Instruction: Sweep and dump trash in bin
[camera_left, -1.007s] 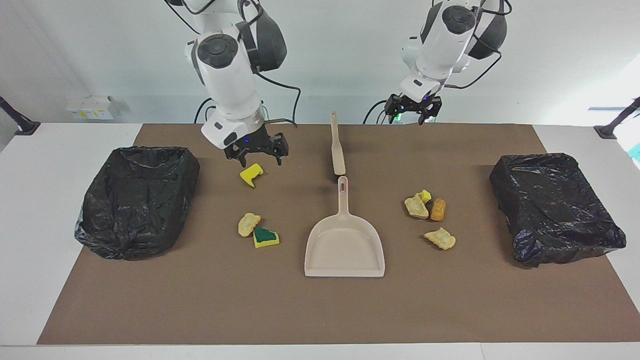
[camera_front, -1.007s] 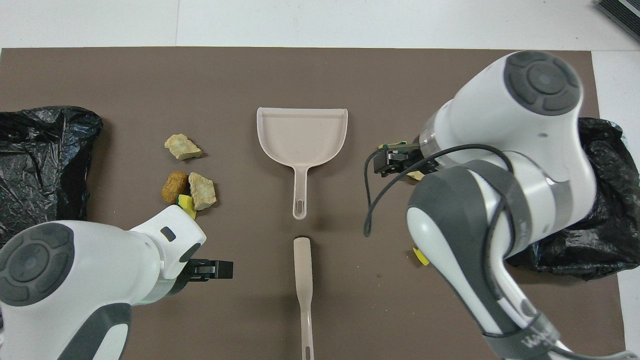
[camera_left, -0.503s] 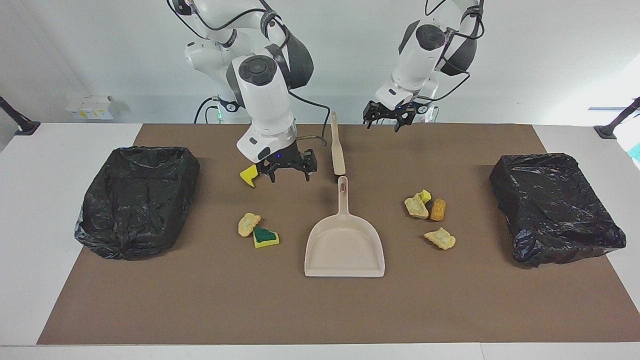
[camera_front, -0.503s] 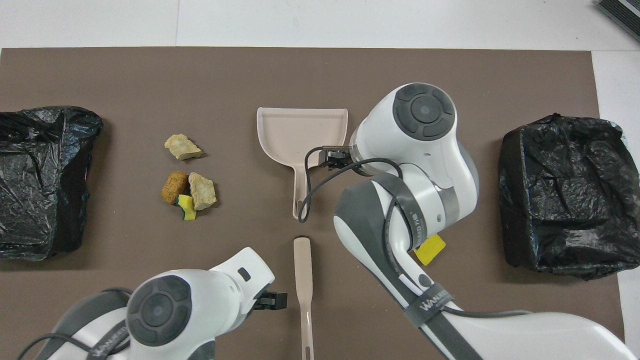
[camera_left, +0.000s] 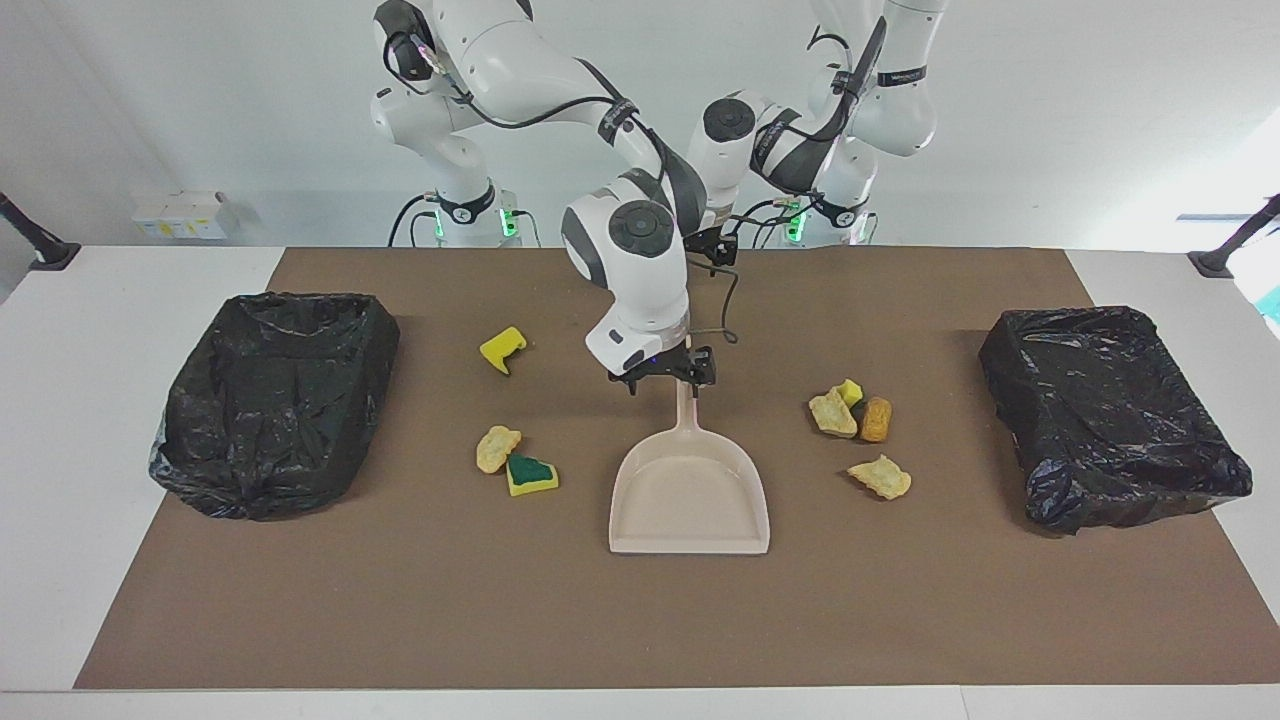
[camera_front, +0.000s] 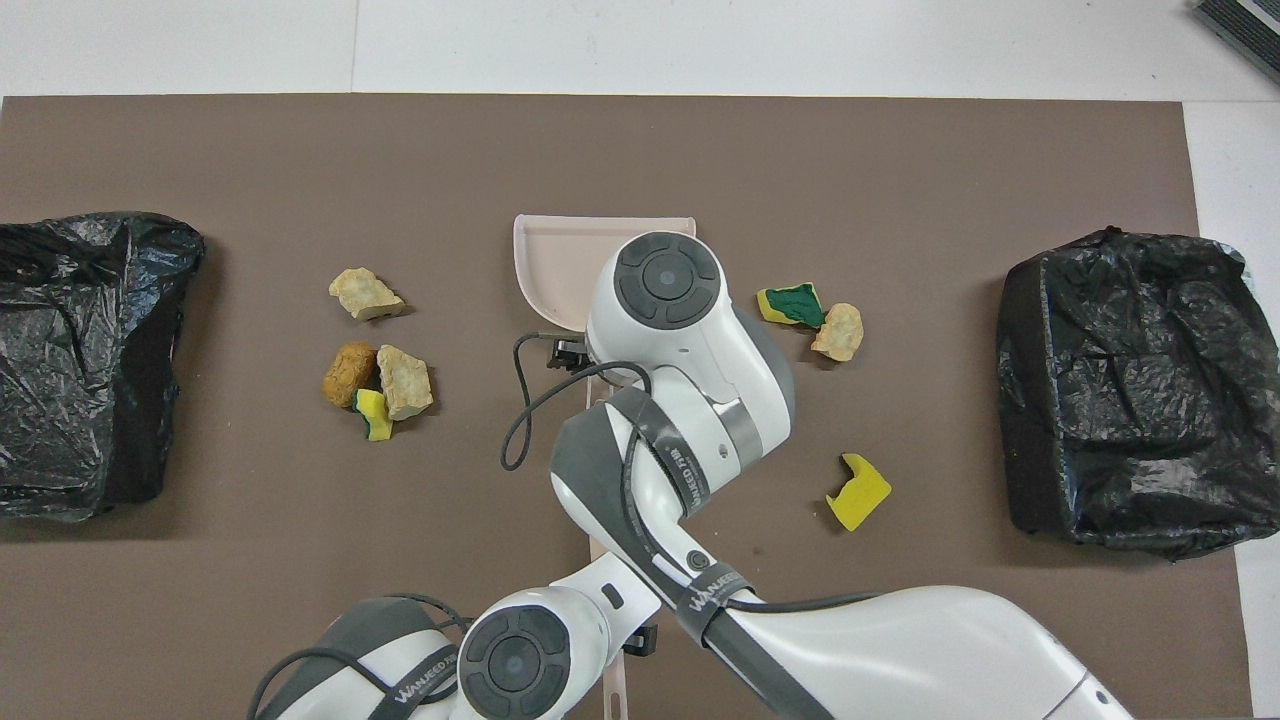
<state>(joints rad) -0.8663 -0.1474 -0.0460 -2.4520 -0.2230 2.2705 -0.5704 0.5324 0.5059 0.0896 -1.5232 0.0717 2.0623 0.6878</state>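
Observation:
The beige dustpan (camera_left: 690, 497) (camera_front: 553, 262) lies mid-mat, handle toward the robots. My right gripper (camera_left: 665, 378) (camera_front: 567, 352) hangs open well above the handle's end, its fingers not yet down around it. The beige brush (camera_front: 619, 692) lies nearer the robots, mostly covered by both arms. My left gripper (camera_left: 716, 247) (camera_front: 640, 635) is open above its handle. Trash lies on the mat: a yellow bit (camera_left: 503, 349) (camera_front: 858, 492), a tan lump (camera_left: 496, 448) beside a green-faced sponge (camera_left: 530, 473), and several scraps (camera_left: 850, 415) (camera_front: 380, 385) toward the left arm's end.
A black-bagged bin (camera_left: 275, 400) (camera_front: 1130, 390) stands at the right arm's end of the brown mat. Another bin (camera_left: 1110, 415) (camera_front: 85, 360) stands at the left arm's end. A cable (camera_front: 515, 430) loops from the right wrist.
My right arm swung from above the yellow bit across to the dustpan handle and came lower. My left arm moved in over the brush handle. No trash has moved.

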